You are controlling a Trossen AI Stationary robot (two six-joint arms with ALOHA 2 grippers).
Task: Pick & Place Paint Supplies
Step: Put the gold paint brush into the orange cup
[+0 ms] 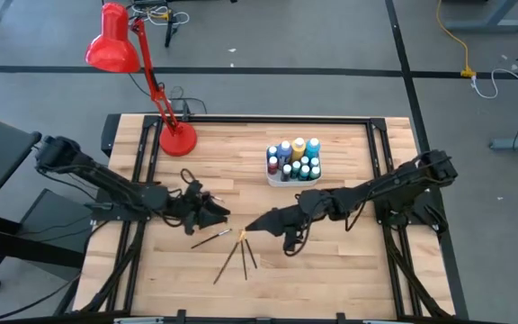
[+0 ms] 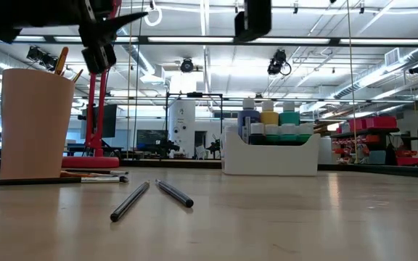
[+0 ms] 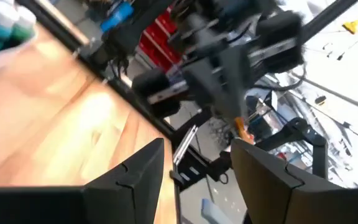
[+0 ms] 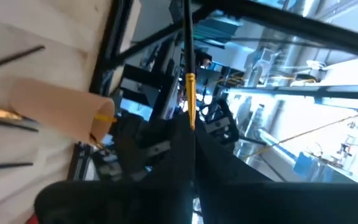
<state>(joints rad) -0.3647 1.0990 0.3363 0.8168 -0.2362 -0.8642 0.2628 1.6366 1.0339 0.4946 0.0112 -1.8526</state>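
Two arms meet over the middle of the wooden table [image 1: 349,261], and their closeness is the largest hazard. The left gripper [image 1: 212,214] hangs released and empty, fingers spread. It is near the right gripper [image 1: 252,223], so a careless swing by either could bring them into contact.

The white tray [image 1: 281,180], packed with paint bottles [image 1: 297,157], stands well apart toward the back and looks safe.

The orange cup [image 2: 35,123], upright with brushes already in it, sits under the left gripper. It is probably light, so a nudge from the arm or a badly aimed brush tip could tip it over.

The right gripper is clenched on a thin paintbrush [image 4: 188,56], which may pivot in so narrow a hold and miss the cup's mouth.

The loose brushes [image 1: 232,256] on the table beside the cup could roll if brushed.
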